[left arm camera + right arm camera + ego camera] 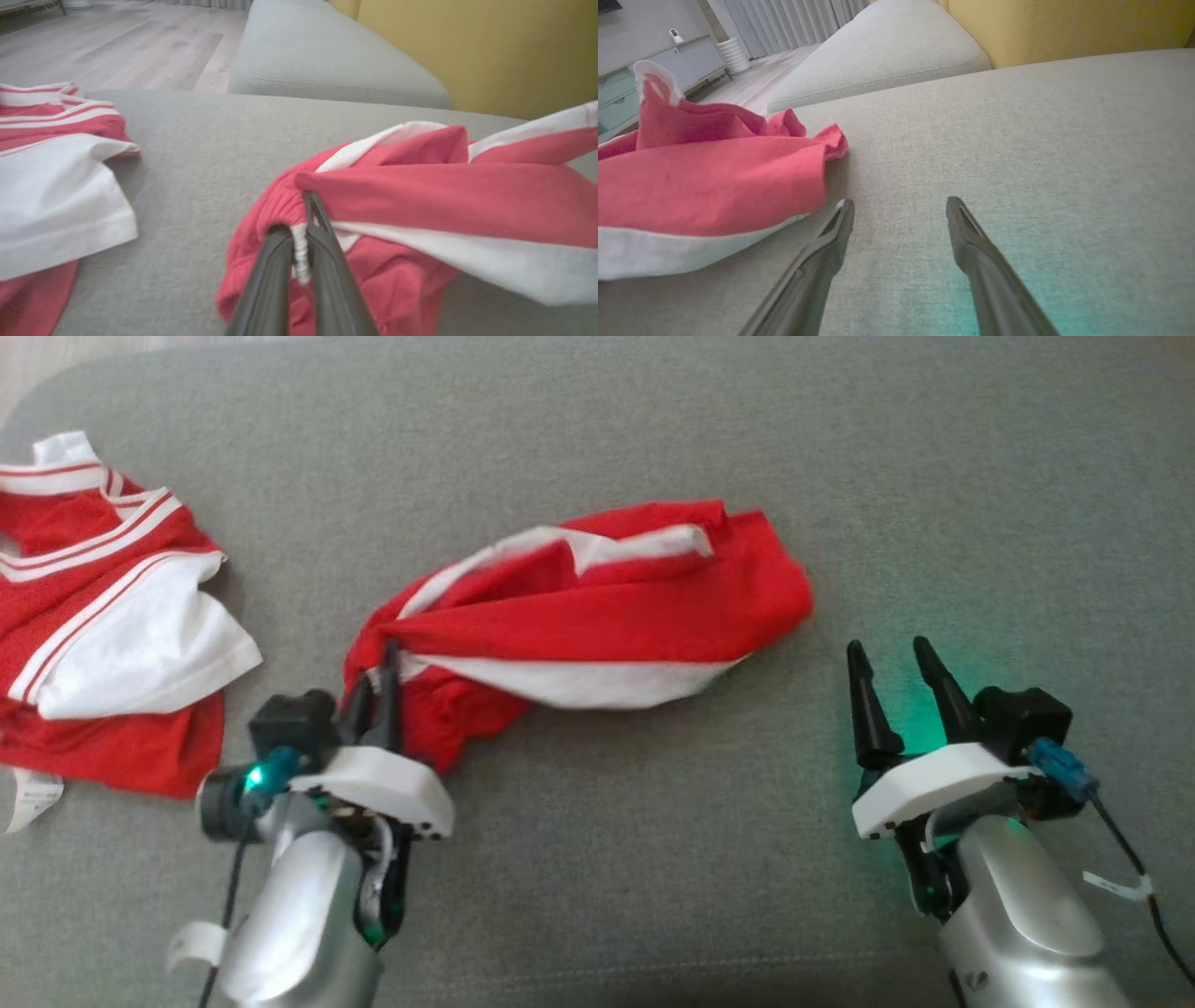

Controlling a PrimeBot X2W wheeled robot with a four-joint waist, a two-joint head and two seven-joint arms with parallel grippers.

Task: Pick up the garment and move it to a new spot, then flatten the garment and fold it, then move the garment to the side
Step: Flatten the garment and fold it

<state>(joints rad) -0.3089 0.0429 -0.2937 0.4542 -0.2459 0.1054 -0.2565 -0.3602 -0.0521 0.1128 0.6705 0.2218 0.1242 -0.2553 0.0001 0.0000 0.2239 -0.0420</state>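
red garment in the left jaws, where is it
Head view: the red garment lies on the grey cushion, left end pinched by the left gripper, between a striped garment and the open right gripper.

Red garment (597,616) with white bands, crumpled and twisted into a long bunch, lying across grey cushion (597,859), gathered elastic end clamped between left gripper (375,672) fingers, opposite end loose toward the right
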